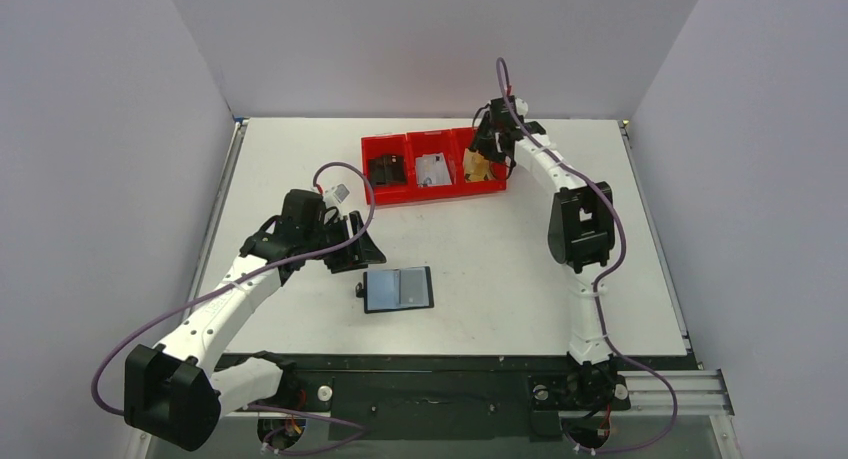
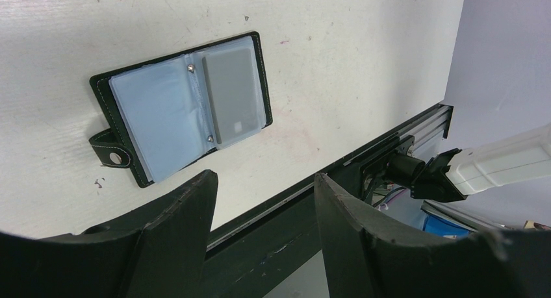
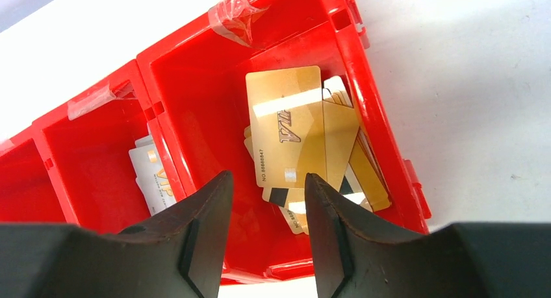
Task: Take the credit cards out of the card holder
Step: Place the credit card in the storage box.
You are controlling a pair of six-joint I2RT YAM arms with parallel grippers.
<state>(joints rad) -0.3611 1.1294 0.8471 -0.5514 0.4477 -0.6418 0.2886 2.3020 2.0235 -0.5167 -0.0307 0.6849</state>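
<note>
The black card holder lies open on the table, clear sleeves up; in the left wrist view a grey credit card sits in its right sleeve. My left gripper is open and empty, just left of and above the holder; part of my right arm shows near the table's front edge. My right gripper hovers open and empty over the right red bin, where several gold cards lie in a pile.
Three joined red bins stand at the back centre. The middle bin holds white-grey cards, the left one black cards. A black rail runs along the table's front edge.
</note>
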